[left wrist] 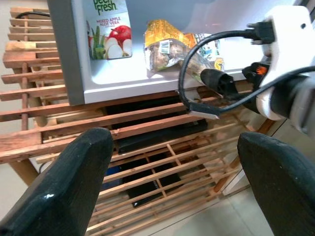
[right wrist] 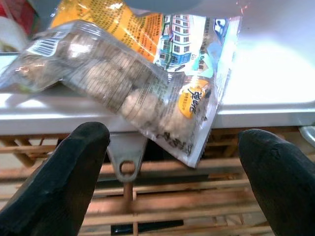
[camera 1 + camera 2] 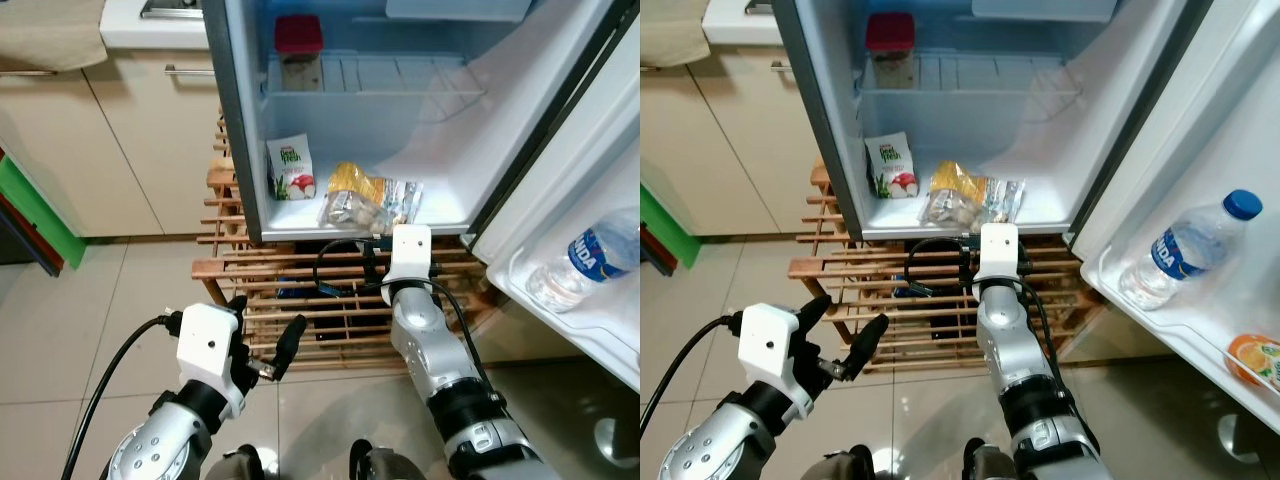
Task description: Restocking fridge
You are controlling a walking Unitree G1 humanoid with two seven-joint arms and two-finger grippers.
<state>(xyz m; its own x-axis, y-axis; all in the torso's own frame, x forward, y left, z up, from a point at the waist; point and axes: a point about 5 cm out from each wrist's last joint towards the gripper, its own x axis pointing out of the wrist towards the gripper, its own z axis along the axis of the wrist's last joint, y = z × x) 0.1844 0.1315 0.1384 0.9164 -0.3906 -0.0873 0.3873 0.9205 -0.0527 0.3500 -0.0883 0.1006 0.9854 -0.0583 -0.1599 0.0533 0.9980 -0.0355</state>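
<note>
The small fridge (image 3: 236, 150) stands open on a wooden slatted rack (image 3: 300, 280). On its floor lies a clear and yellow snack bag (image 3: 370, 198), one corner hanging over the front lip. A juice carton (image 3: 290, 168) stands to the bag's left, and a red-lidded jar (image 3: 299, 50) sits on the shelf above. My right gripper (image 2: 177, 145) is open just in front of the fridge's lip, with the bag's overhanging corner between its fingers (image 2: 74, 167) and apart from them. My left gripper (image 3: 265, 335) is open, well above the floor in front of the rack.
The fridge door (image 3: 590, 180) swings open on the right, holding a water bottle (image 3: 1185, 250) and an orange packet (image 3: 1255, 358). Cream kitchen cabinets (image 3: 130, 140) stand to the left. The floor (image 3: 60, 330) is tiled.
</note>
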